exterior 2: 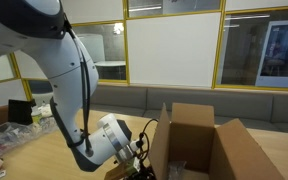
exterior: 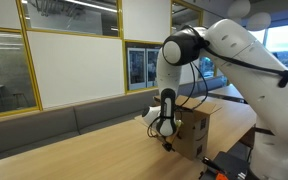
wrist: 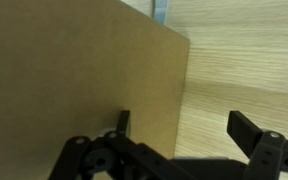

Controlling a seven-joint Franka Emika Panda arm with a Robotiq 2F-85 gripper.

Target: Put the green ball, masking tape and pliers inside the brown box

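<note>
The brown box (exterior: 196, 133) stands on the wooden table with its flaps up, and it also shows in an exterior view as an open carton (exterior 2: 199, 140). My gripper (exterior: 165, 128) hangs low beside the box's near side, close to the table (exterior 2: 134, 163). In the wrist view a flat cardboard face of the box (wrist: 74, 70) fills the left half. Its edge runs between my fingers, and the gripper (wrist: 184, 128) is open with nothing held. The green ball, the masking tape and the pliers are not in view.
A grey bench (exterior: 54, 125) runs along the glass-walled partitions behind the table. Black and red gear (exterior: 229, 165) sits at the table's near corner. Loose clutter (exterior 2: 19, 112) lies at the left end of the table. Bare wood (wrist: 244, 60) lies right of the box.
</note>
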